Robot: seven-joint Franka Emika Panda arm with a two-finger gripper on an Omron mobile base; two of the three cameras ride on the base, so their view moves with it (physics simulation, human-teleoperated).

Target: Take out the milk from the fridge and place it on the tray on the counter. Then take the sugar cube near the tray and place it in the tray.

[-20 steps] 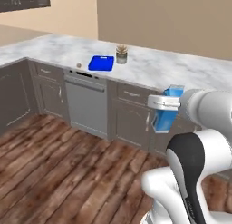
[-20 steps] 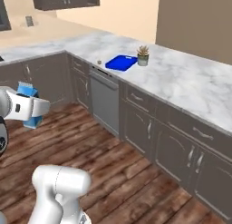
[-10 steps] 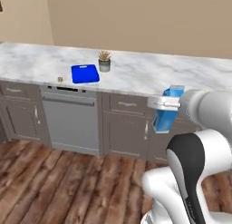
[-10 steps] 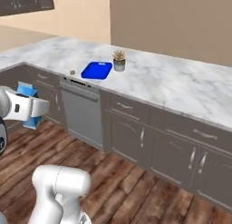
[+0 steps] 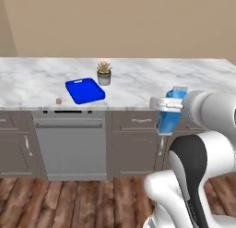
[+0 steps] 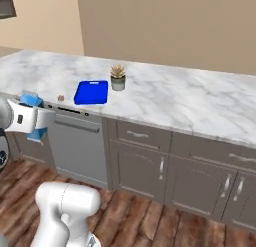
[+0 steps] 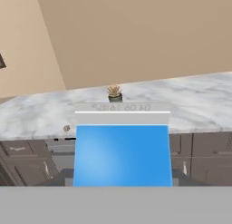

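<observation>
Left base view — claw (image 5: pixel 162 104) grips one milk (image 5: pixel 168 115) | one tray (image 5: pixel 85 91) | one sugar cube (image 5: pixel 58 101)

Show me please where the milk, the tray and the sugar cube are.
milk (image 5: pixel 168 120): left base view, blue side of the carton.
tray (image 5: pixel 85 90): left base view, middle of its flat bottom.
sugar cube (image 5: pixel 59 101): left base view, its top.

Glossy white arm (image 5: pixel 209 112), dark joints

Blue tray (image 5: pixel 85 91) — grey-veined white counter (image 5: pixel 138 84)
</observation>
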